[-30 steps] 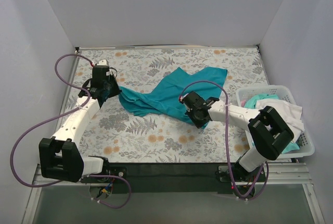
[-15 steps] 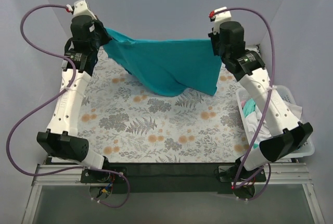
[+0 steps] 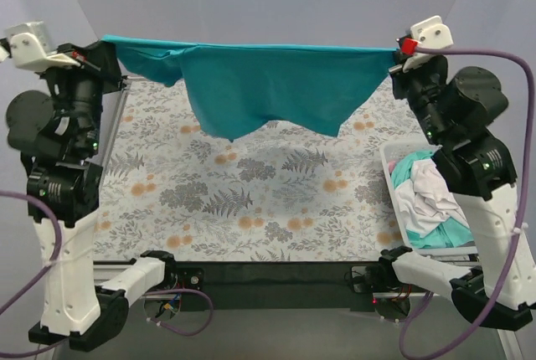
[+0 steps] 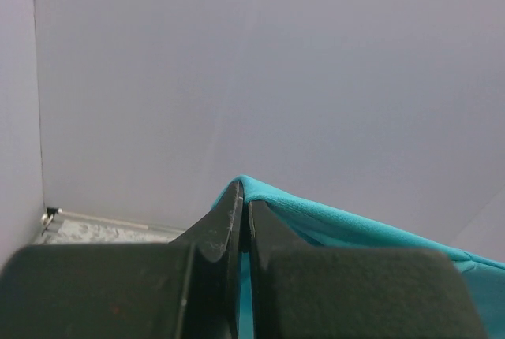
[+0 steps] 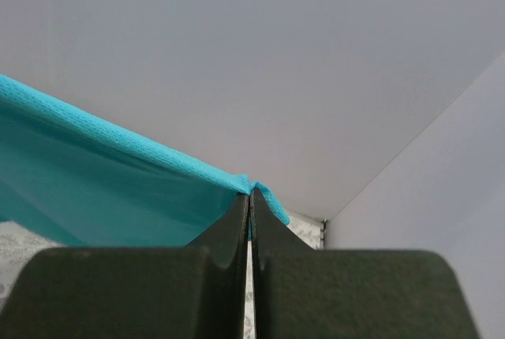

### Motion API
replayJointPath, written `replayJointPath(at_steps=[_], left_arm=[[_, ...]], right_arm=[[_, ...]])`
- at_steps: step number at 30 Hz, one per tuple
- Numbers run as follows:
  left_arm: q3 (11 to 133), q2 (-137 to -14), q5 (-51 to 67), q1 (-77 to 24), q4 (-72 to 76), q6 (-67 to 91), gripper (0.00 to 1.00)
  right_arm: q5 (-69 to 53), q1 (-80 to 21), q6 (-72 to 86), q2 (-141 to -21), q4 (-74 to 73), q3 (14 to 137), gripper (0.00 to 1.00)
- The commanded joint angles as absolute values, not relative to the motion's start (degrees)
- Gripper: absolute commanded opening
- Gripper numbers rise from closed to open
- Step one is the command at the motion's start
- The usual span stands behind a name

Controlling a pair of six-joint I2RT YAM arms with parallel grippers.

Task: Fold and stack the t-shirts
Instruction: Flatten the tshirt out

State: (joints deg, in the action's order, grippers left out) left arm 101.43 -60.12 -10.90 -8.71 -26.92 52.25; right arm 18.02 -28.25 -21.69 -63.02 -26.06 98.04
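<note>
Left gripper [image 4: 242, 197] and right gripper [image 5: 250, 201] are each pinching an end of the teal t-shirt [image 3: 268, 88], jaws pressed together on cloth, holding it taut, hanging high above the floral table [image 3: 251, 209].

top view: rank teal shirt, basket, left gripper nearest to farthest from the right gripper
1. teal shirt, pinched in the right gripper
2. basket, below it at right
3. left gripper, far left, gripping the shirt's other end
</note>
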Motion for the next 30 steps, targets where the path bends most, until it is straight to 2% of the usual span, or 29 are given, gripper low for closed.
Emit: replayJointPath(at_steps=[1,7,12,16,22,30], left_arm=[[104.5,-59.9,-11.3,-8.3,-26.8,48.4,0.0],[108.4,-63.3,-12.1,-8.3,-28.5,45.1,0.0],[105.4,-68.2,-12.4,-8.3,-28.3,40.4,0.0],[97.7,-74.2,-11.1,-8.3,-26.1,38.3,0.0],[86.2,-92.7,-11.5,-8.3,-20.2,39.4,0.0],[86.0,-108.3,-12.0,-8.3,-14.8,41.7,0.0]], right_arm=[[15.4,-28.0,-25.9,-60.5,-22.9,98.3,0.01],[16.0,-28.0,-27.2,-60.8,-22.8,98.4,0.01],[18.5,-28.0,-28.8,-65.2,-23.0,96.3,0.01],[20.1,-27.9,-29.2,-72.7,-23.0,92.0,0.01],[21.3,-25.8,-30.8,-86.7,-18.6,83.8,0.01],[22.1,-23.6,-32.9,-101.5,-7.8,81.8,0.01]])
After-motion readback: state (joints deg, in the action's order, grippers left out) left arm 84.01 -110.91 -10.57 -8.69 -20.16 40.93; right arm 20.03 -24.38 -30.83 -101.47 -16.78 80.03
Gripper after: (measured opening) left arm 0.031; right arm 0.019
